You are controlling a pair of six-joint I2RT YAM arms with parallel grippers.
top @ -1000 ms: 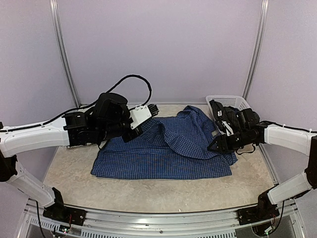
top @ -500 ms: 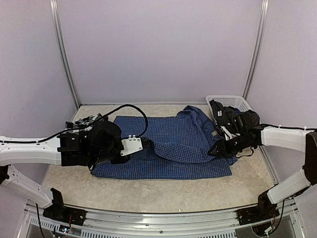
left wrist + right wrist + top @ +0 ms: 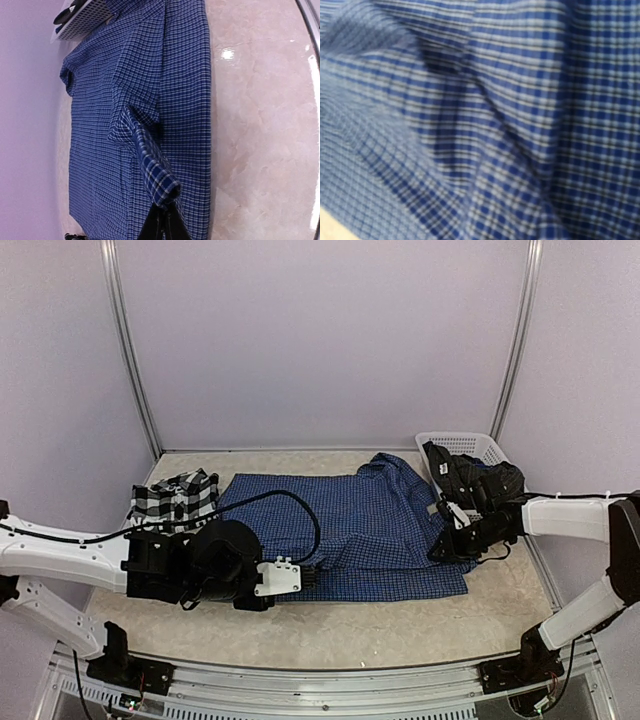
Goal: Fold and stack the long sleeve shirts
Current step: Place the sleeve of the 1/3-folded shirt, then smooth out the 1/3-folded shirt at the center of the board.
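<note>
The blue checked long sleeve shirt [image 3: 375, 525] lies spread across the table's middle. My left gripper [image 3: 307, 576] is raised above its near edge, shut on a rolled fold of the blue cloth [image 3: 157, 180]; the dark fingertips [image 3: 159, 224] pinch it from below. The black-and-white plaid shirt [image 3: 175, 498] lies bunched at the back left, behind my left arm. My right gripper [image 3: 441, 547] rests on the blue shirt's right edge. Blue check cloth [image 3: 485, 125] fills the right wrist view and hides the fingers.
A white plastic basket [image 3: 470, 446] with dark clothes in it stands at the back right, just behind my right arm; its meshed wall [image 3: 82, 20] shows in the left wrist view. Bare marbled tabletop [image 3: 320, 635] runs along the near edge.
My left arm has swung from the back toward the near edge, uncovering the plaid shirt. The raised fold has flattened. The right gripper dropped slightly onto the shirt's edge.
</note>
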